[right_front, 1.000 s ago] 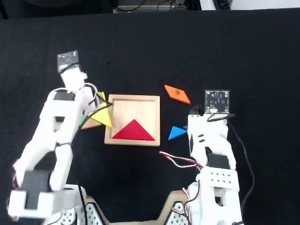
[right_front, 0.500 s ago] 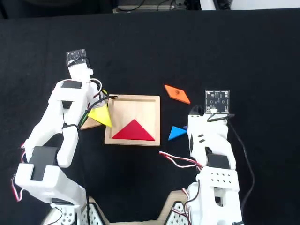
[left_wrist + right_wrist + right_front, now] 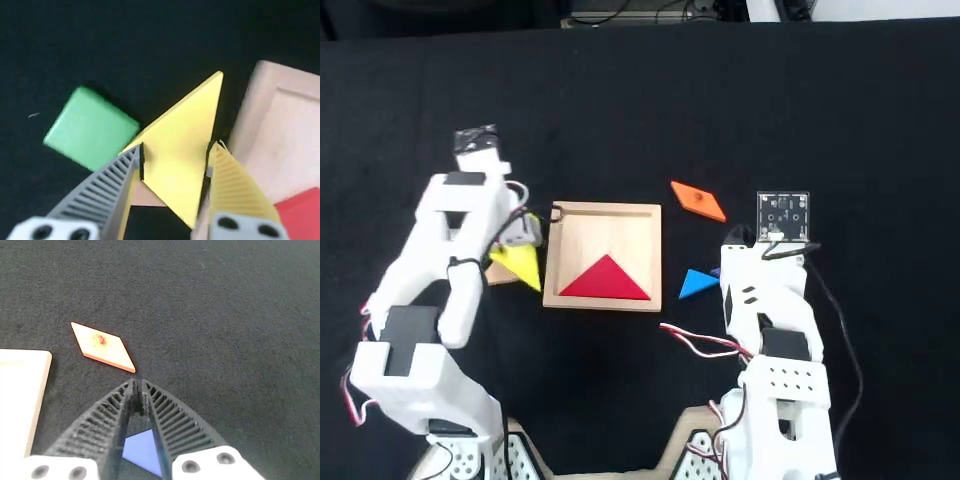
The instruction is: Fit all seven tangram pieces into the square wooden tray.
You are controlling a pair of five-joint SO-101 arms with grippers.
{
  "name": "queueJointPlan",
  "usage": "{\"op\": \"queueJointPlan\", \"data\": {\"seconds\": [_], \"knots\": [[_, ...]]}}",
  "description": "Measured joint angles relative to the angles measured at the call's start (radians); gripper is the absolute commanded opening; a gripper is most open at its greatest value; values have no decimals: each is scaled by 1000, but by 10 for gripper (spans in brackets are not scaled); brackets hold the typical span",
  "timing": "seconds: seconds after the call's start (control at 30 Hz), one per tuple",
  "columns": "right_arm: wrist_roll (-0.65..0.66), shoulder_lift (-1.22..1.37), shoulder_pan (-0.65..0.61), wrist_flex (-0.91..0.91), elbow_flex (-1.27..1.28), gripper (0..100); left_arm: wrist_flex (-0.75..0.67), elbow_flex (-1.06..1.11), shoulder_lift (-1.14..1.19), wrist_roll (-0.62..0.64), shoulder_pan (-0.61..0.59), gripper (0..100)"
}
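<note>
Yellow triangle point(image 3: 182, 165), likely light, stiff and slick (painted wood, I judge), is between the open left fingers point(image 3: 112, 187), not yet grasped. The right fingers point(image 3: 105, 435) are clenched, empty.

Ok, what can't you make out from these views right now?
High view: the left arm covers the green square and part of the yellow triangle.
Left wrist view: the yellow triangle hides most of a tan piece, shape unclear.
Right wrist view: the right gripper hides the blue piece's edges.
</note>
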Motion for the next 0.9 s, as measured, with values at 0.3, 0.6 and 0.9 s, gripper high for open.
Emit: {"op": "queueJointPlan", "data": {"seconds": [0.3, 0.6, 0.9], "knots": [[0, 0, -21, 0, 0, 15, 44, 15, -109, -46, -43, 227], [2, 0, -25, 0, 0, 15, 101, 161, -284, 3, -44, 247], [2, 0, -32, 0, 0, 15, -77, 276, -284, 37, -95, 245]]}}
